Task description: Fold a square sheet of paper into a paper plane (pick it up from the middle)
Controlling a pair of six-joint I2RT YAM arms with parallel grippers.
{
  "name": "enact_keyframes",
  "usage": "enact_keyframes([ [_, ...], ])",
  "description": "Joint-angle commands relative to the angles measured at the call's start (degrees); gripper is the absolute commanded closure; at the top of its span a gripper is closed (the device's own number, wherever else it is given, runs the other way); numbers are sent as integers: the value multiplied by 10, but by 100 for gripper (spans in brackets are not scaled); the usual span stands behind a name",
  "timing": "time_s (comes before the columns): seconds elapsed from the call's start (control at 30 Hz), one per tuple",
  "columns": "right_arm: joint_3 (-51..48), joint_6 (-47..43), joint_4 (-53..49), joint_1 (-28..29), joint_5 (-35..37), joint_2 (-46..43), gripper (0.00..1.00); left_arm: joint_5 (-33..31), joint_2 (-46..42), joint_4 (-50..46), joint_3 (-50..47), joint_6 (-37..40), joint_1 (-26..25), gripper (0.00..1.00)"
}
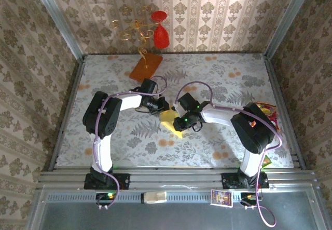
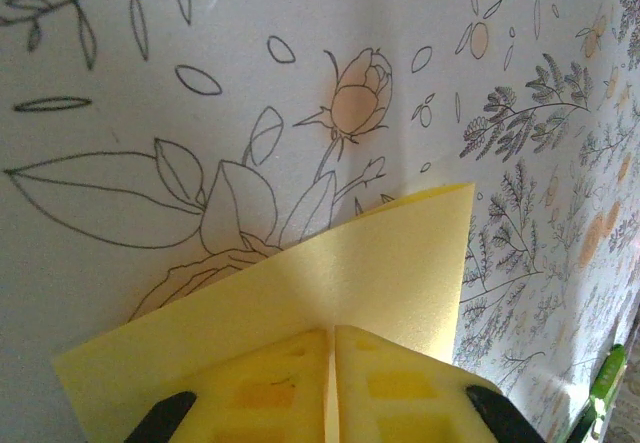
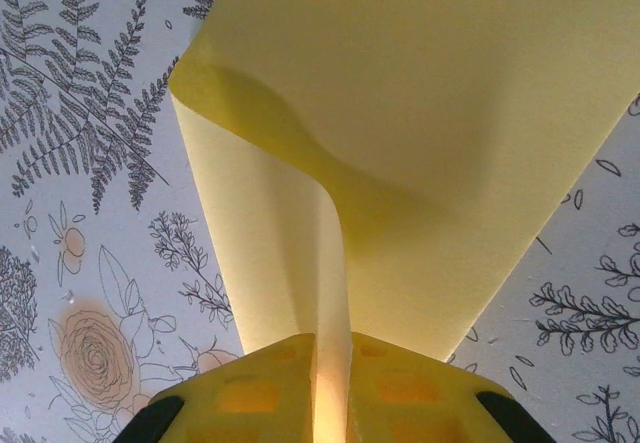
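Left fingers [image 2: 280, 388]: pads pressed together with almost no gap, pinching the far edge of the square sheet of paper [image 2: 330, 273]. Right fingers [image 3: 260, 388]: slightly open, with a thin band of the sheet running in between the pads.

Sheet: held between the two arms at mid counter [image 1: 104, 79]. It looks lifted or part-lifted, but you cannot tell from above whether its low corner touches the cloth.

Step, as I judge it: an early fold. The sheet is doubled over, not yet creased, and there is no dart shape.

Next move, as I judge it: bring the loose flap onto the face below it with the edges matched, then flatten it against the counter to set the crease. Both grips need to stay gentle, since paper this thin buckles and tears easily.

What each view adds:
- Right wrist: shows the soft S-curl in the flap and a rounded bend instead of a sharp fold.
- Left wrist: shows a smooth face rising to one clean corner over the flowered cloth, and none of that curl.
- Top: shows the two sets of fingers nearly meeting over the yellow paper [image 1: 171, 122], and the orange-brown slab [image 1: 146, 66] well apart at the back.
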Motion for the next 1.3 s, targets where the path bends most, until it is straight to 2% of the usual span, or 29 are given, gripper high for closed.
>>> enact_keyframes([
  [0.0, 14, -9, -16, -2, 16, 9, 84, 0, 21, -30, 5, 12, -3, 88],
  [1.27, 14, -15, -25, -1, 31, 31, 82, 0, 18, -32, 4, 12, -5, 88],
])
